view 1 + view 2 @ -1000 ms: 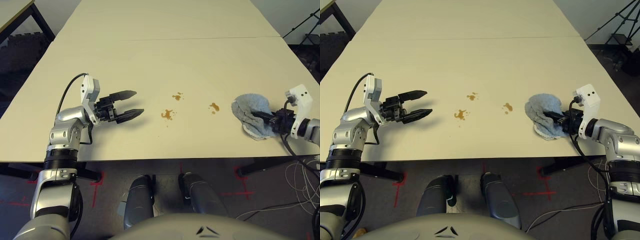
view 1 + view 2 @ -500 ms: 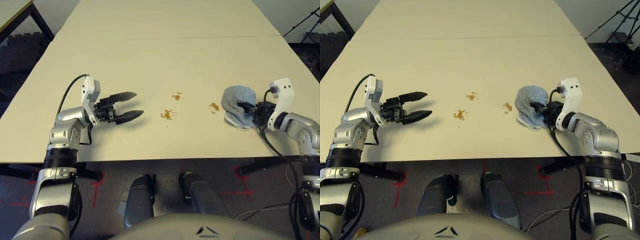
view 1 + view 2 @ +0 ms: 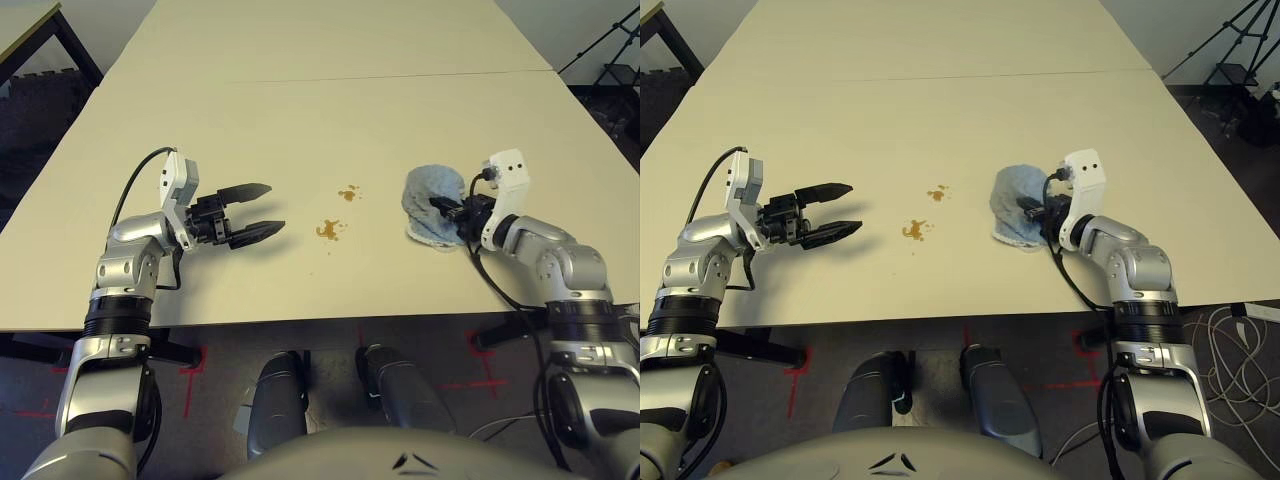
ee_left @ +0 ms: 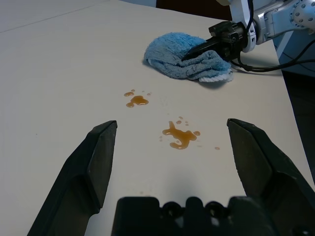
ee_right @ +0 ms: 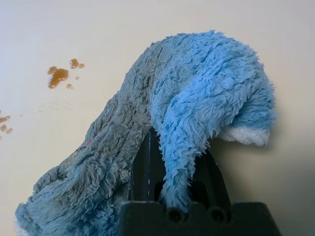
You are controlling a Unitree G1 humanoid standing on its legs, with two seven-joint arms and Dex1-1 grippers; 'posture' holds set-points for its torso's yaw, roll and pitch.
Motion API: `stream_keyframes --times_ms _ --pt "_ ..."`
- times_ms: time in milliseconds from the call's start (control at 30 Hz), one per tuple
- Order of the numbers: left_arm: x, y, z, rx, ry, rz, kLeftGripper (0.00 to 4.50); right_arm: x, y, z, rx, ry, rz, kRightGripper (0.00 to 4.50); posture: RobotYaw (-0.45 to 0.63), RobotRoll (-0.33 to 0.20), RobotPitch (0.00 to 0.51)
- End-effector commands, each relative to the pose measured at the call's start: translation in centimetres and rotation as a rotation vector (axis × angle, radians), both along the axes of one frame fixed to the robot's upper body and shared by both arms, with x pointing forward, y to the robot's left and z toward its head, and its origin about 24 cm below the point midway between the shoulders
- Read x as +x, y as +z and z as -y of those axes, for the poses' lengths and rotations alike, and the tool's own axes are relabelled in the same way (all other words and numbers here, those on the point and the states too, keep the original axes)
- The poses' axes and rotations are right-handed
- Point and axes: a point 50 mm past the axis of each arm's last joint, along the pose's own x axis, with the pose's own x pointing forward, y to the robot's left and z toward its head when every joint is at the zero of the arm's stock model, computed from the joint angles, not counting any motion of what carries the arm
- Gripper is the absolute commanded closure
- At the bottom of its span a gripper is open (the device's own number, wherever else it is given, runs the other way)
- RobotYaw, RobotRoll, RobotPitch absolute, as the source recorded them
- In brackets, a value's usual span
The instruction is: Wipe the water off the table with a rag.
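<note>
Left eye view: the right gripper (image 3: 447,207) is squeezing the one blue rag (image 3: 430,198) and pressing it on the table (image 3: 320,120), right of the middle. Two brown spots of water (image 3: 329,229) are showing just left of the rag, and wiping is already under way, I think. The left gripper (image 3: 256,208) is hanging open over the table, far left of the spots.

Right eye view: the same things are showing, one rag and two spots.

Left wrist view: two black fingers (image 4: 91,160) are standing wide apart. Two spots are lying on the table past them, and the rag is sitting beyond the spots.

Right wrist view: the rag is draping over the closed gripper. One spot and a few drops are sitting beside it, still needing wiping.
</note>
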Motion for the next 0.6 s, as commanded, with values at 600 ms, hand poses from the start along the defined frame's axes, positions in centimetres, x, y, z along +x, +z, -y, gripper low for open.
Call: stream_keyframes --times_ms 600 --pt "0.0 -0.3 0.1 0.01 -0.005 -0.012 0.0 1.7 1.9 8.7 -0.184 -0.206 0.021 4.39 -0.21 0.0 0.133"
